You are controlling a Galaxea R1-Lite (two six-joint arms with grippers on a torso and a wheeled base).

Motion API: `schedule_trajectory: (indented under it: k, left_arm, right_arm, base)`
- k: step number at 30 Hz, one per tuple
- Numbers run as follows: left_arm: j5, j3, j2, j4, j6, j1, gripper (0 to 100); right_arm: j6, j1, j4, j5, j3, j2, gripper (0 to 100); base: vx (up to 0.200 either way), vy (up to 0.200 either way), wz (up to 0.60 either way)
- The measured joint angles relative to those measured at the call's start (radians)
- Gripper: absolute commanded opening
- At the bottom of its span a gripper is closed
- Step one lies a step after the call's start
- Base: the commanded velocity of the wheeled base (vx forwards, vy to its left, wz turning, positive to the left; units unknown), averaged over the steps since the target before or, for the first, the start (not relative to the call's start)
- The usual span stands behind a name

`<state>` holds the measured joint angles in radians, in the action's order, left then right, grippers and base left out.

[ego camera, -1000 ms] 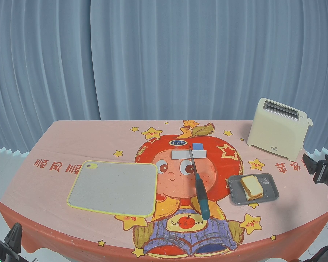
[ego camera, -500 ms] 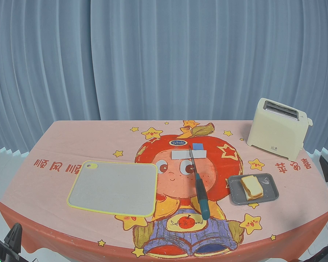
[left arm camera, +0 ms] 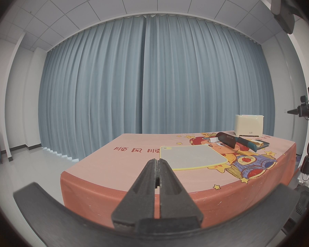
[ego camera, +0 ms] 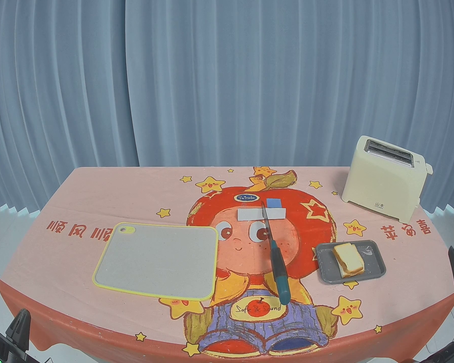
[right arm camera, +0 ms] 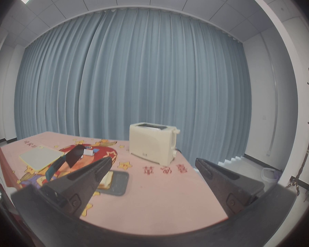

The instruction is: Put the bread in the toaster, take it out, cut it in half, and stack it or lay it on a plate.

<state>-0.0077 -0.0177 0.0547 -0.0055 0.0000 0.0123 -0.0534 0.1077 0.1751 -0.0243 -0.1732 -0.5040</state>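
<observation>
Blue-grey curtains point(ego camera: 237, 66) hang behind a pink, cartoon-printed tabletop point(ego camera: 86, 197). Over the last second my right end effector point(right arm camera: 152, 162) has pulled back from beside the toaster point(ego camera: 386, 177) to the tabletop's near right edge. It hangs released, fingers spread wide, holding nothing. My left end effector point(left arm camera: 158, 162) sits clenched and empty off the near left corner. The bread point(ego camera: 348, 259) lies as a small stack on the grey plate point(ego camera: 376, 265), right of the knife point(ego camera: 279, 268) and well apart from the cutting board point(ego camera: 156, 260). Nothing on the tabletop has shifted, so I judge the task finished or nearly so. From above, the head view shows the toaster's slots, apparently empty, and the stacked bread. The wrist views instead show how my fingers stand, and the knife's blade propped off the cloth.
</observation>
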Motion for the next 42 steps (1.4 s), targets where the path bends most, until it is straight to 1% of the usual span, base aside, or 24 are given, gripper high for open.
schedule_trajectory:
  k: [4, 7, 13, 18, 27, 42]
  left_arm:
    - [0.0, 0.0, 0.0, 0.0, 0.0, 0.0, 0]
    - [0.0, 0.0, 0.0, 0.0, 0.0, 0.0, 0]
    - [0.0, 0.0, 0.0, 0.0, 0.0, 0.0, 0]
    - [0.0, 0.0, 0.0, 0.0, 0.0, 0.0, 0]
    - [0.0, 0.0, 0.0, 0.0, 0.0, 0.0, 0]
    - [0.0, 0.0, 0.0, 0.0, 0.0, 0.0, 0]
  right_arm:
    - [0.0, -0.013, -0.113, 0.017, -0.013, 0.099, 100]
    - [0.0, -0.02, -0.133, 0.023, -0.018, 0.156, 100]
    - [-0.001, -0.024, -0.138, 0.028, 0.0, 0.224, 100]
    - [0.0, -0.026, -0.138, 0.045, 0.027, 0.259, 100]
    - [0.0, -0.027, -0.139, 0.047, 0.094, 0.313, 100]
    - [-0.001, -0.028, -0.141, 0.052, 0.149, 0.353, 100]
  base:
    - [0.0, 0.0, 0.0]
    - [0.0, 0.0, 0.0]
    - [0.0, 0.0, 0.0]
    - [0.0, 0.0, 0.0]
    - [0.0, 0.0, 0.0]
    - [0.0, 0.0, 0.0]
